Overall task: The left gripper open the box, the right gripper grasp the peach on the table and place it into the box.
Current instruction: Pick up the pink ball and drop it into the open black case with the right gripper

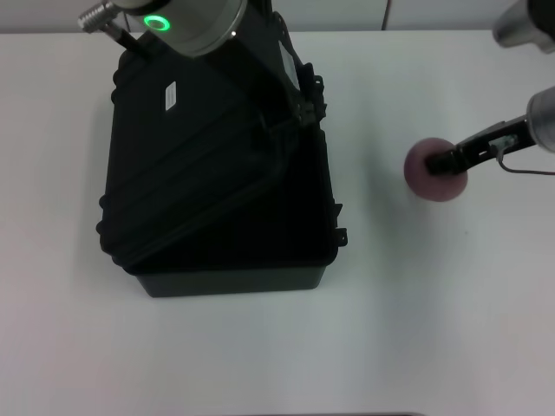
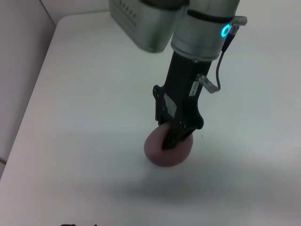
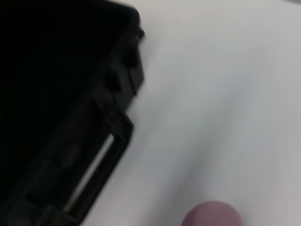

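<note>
Peach [image 1: 436, 172] is held above the white bench [image 1: 260, 355], right of the box [image 1: 217, 204]. We see the right gripper [image 1: 447, 159] reaching in low, fingers closed around it. Left gripper [image 1: 299, 95] props the lid up; its grip seems closed, hard to confirm.

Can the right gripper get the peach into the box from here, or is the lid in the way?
Probably yes. The left gripper holds the lid raised, leaving the box open on the peach's side, and only bare table lies between. The right gripper is on the peach.
</note>
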{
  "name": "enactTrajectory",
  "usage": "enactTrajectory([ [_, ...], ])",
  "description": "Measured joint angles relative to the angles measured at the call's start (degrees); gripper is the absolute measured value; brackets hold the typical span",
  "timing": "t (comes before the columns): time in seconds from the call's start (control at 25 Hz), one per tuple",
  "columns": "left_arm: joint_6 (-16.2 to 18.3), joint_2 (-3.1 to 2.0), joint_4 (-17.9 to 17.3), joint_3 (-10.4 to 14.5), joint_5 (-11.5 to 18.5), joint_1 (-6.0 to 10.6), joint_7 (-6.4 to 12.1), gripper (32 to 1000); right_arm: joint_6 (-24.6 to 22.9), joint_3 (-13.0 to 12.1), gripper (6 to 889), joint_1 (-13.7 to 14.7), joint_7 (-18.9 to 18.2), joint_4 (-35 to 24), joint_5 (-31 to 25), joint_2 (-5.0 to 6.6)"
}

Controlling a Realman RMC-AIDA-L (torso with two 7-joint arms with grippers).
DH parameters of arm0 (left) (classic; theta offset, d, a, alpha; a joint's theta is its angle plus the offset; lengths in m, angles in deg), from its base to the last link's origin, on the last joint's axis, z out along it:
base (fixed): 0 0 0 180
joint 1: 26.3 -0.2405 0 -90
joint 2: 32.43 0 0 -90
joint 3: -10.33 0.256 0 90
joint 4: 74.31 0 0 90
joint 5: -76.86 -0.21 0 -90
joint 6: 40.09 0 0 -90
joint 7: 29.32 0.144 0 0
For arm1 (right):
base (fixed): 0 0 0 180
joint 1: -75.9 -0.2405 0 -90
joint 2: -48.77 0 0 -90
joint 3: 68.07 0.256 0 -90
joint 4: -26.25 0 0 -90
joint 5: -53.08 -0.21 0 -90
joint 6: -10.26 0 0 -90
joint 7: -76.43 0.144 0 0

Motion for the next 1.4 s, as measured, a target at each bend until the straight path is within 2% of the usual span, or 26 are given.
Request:
enactTrajectory([
  [0.12, 0.0, -0.01, 0.0, 0.0, 0.0, 0.0, 0.02, 89, -2.3, 0.4, 155, 1.6, -1.6, -3.6, -4.3, 0.16],
  [0.2, 0.0, -0.02, 0.0, 0.0, 0.0, 0.01, 0.03, 89, -4.4, 1.6, 139, 2.5, -3.4, -5.8, -7.5, 0.19],
  [0.32, 0.0, -0.01, 0.0, 0.0, 0.0, 0.03, 0.12, 90, -9.0, 6.2, 116, 2.8, -8.1, -7.1, -14.0, 0.21],
  [0.48, 0.0, 0.07, 0.0, 0.0, -0.1, 0.05, 0.55, 90, -13.7, 11.1, 101, 2.3, -13.1, -5.9, -19.7, 0.36],
  [0.64, 0.0, 0.12, 0.0, 0.0, -0.1, 0.08, 0.77, 90, -15.0, 12.5, 90, 0.6, -17.6, -2.0, -23.0, 0.45],
  [0.76, 0.0, 0.13, 0.0, 0.0, -0.1, 0.2, 0.83, 90, -13.7, 12.6, 85, -2.8, -21.3, 4.8, -23.3, 1.22],
  [0.92, 0.0, 0.13, 0.0, 0.0, -0.1, 0.42, 0.85, 91, -9.5, 12.5, 89, -7.2, -26.0, 13.7, -23.3, 2.19],
  [1.12, 0.0, 0.11, 0.8, 0.0, 0.4, 1.03, 0.88, 91, -4.7, 12.3, 90, -8.8, -29.5, 16.8, -23.3, 2.07],
  [1.4, 0.0, 0.07, 1.5, 0.0, 1.0, 1.34, 1.38, 91, 2.7, 11.7, 66, -11.6, -34.8, 21.6, -23.7, 0.86],
])
